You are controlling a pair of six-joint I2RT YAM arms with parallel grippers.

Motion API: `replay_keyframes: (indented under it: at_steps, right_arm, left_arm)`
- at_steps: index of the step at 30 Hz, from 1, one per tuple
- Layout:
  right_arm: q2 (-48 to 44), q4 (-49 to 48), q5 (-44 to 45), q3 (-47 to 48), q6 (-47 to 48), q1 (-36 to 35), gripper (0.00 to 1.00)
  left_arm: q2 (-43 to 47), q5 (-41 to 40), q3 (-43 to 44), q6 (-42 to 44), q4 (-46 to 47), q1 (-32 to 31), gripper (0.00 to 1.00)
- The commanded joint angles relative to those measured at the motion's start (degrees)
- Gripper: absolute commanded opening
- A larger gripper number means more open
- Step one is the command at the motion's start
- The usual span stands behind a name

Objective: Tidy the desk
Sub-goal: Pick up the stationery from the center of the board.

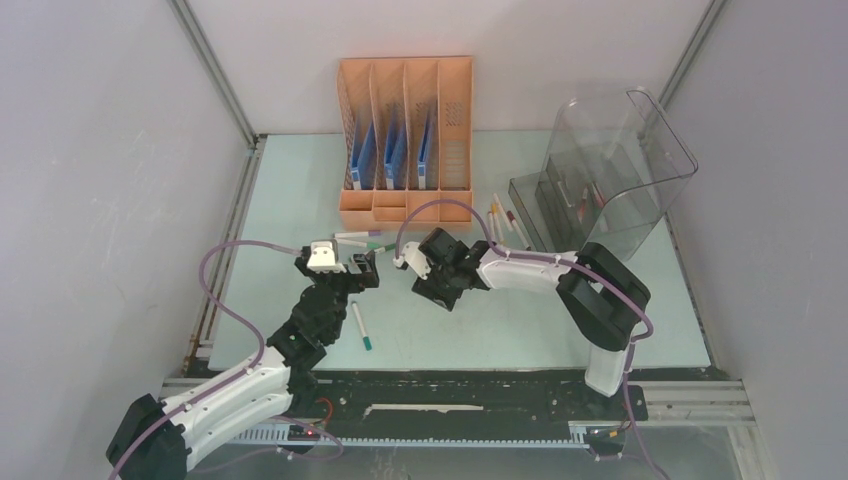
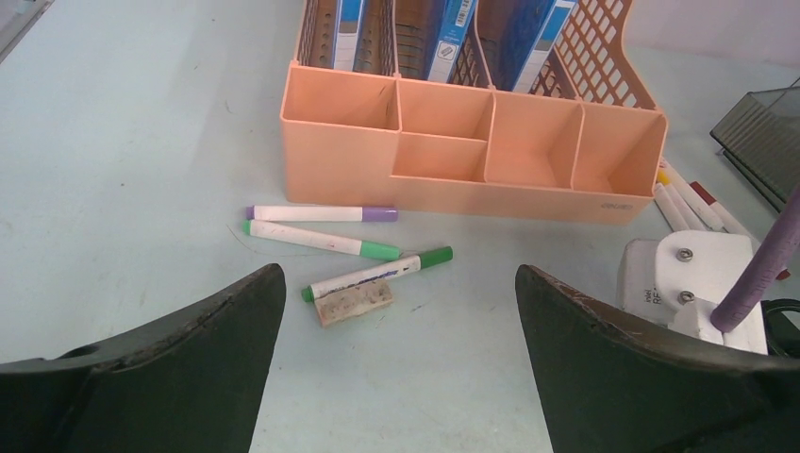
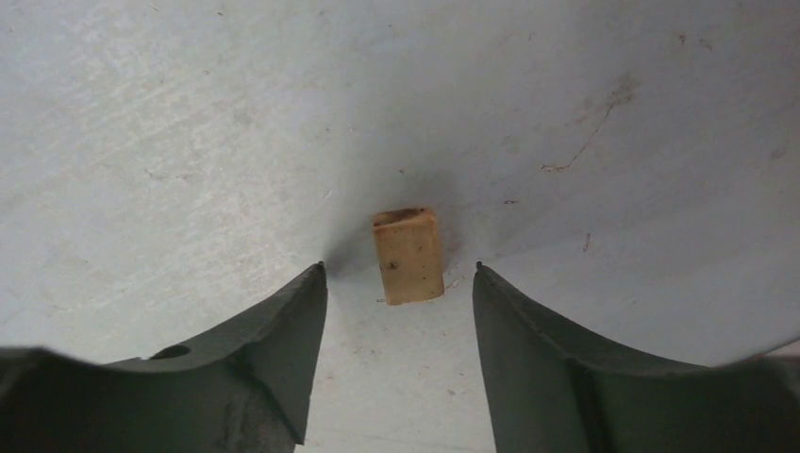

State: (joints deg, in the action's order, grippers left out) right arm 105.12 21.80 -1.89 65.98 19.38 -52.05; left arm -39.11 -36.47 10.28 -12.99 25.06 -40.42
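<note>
The desk (image 3: 189, 113), spread under both arms, was seen bearing a small tan block (image 3: 408, 255), its long axis lying along the reach, bracketed untouched between the parted fingers of the right gripper (image 3: 399, 272) (the nearer arm), while the left gripper (image 2: 400, 274) was held wide above the markers (image 2: 321, 236).

One overhead, two low over desk (image 1: 300, 180)

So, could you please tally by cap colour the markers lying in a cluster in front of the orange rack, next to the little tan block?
Purple-capped marker: 1
Green-capped markers: 2
Total: 3
</note>
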Motion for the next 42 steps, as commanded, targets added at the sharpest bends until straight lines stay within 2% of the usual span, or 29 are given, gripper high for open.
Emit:
replay_keyframes:
  at_steps: [1,4,7,17,23,29,32,42]
  right_arm:
    - [0.2,-1.3,0.1,1.9,-1.4,-0.3,0.62]
    - [0.4,-1.0,-1.0,1.9,-1.6,-0.2,0.55]
    - [0.9,-1.0,-1.2,1.9,-1.9,-0.1,0.51]
    - [2.1,-0.9,-2.1,1.9,-3.0,0.9,0.51]
    - [2.3,-0.6,-0.1,1.9,-1.5,0.1,0.28]
    - [1.5,-0.4,1.9,2.0,-0.1,-0.8,0.14]
    - [0.3,-0.3,1.9,1.9,0.3,-0.8,0.10]
    - [-5.5,1.3,1.9,1.9,2.8,0.7,0.05]
  left_arm:
    - [0.1,-1.5,0.2,0.8,2.3,0.3,1.00]
    - [0.0,-1.5,0.3,0.8,2.3,0.3,1.00]
    - [0.0,-1.5,0.2,0.8,2.3,0.3,1.00]
    - [-0.1,-1.6,0.2,0.8,2.3,0.3,1.00]
    - [-0.1,-1.6,0.3,0.8,2.3,0.3,1.00]
    - [0.1,-1.5,0.2,0.8,2.3,0.3,1.00]
    - [0.2,-1.5,0.0,0.8,2.4,0.3,1.00]
    - [0.3,-1.6,0.0,0.8,2.5,0.3,1.00]
